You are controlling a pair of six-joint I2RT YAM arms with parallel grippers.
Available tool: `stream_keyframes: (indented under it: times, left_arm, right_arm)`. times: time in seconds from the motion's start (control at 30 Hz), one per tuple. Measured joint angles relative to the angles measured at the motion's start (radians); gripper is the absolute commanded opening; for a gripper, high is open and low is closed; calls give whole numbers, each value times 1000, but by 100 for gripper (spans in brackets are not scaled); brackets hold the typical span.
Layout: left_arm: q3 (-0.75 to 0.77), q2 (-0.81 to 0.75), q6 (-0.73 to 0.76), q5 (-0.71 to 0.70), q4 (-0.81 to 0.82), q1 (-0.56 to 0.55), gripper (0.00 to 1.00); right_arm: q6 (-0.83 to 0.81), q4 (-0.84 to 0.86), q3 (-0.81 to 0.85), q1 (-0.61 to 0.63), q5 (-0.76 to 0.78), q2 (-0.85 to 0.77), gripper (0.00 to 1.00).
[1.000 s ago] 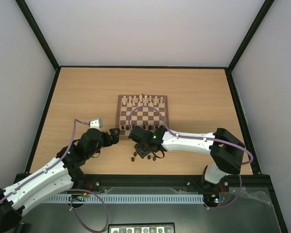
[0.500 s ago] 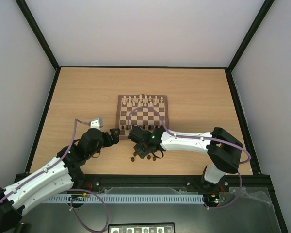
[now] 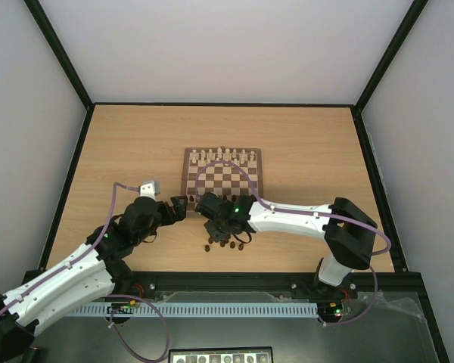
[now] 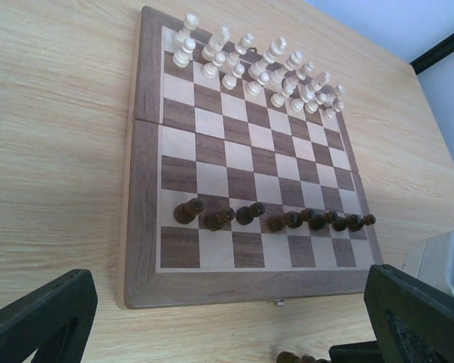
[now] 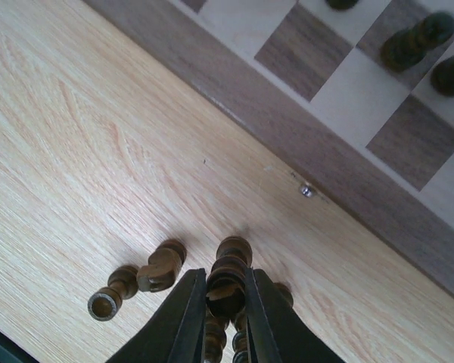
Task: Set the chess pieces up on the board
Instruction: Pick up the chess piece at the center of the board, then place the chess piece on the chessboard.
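The board [image 3: 222, 181] lies mid-table, cream pieces along its far rows. A row of dark brown pieces [image 4: 276, 219] stands on the second near rank. More dark pieces [image 3: 225, 244] lie loose on the table in front of the board. My right gripper [image 5: 221, 299] is part open around one upright dark piece [image 5: 228, 274] just above the table, with a standing knight [image 5: 160, 266] and another standing piece [image 5: 112, 293] to its left. In the top view it [image 3: 218, 227] hangs over the board's near edge. My left gripper [image 3: 180, 206] is open and empty by the board's near left corner.
A raised black rim [image 3: 73, 170] bounds the wooden table. The board's metal clasp [image 5: 307, 190] sticks out of its near border. The right arm [image 3: 303, 219] stretches across the near right of the table.
My right gripper has moved slightly left and toward the board, over the loose pieces. The left arm has barely moved.
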Motion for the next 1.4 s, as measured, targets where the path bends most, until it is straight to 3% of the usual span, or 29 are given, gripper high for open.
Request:
stream_keyframes:
  times: [0.67, 1.0, 1.4]
  left_arm:
    - [29, -21, 14, -7, -18, 0, 99]
    - [37, -23, 21, -10, -19, -1, 99]
    - [40, 6, 43, -10, -17, -1, 100]
  right_arm:
    - [-58, -152, 327, -120, 92, -65, 16]
    - [-78, -175, 321, -198, 106, -88, 16]
    - [-64, -77, 187, -201, 40, -36, 15]
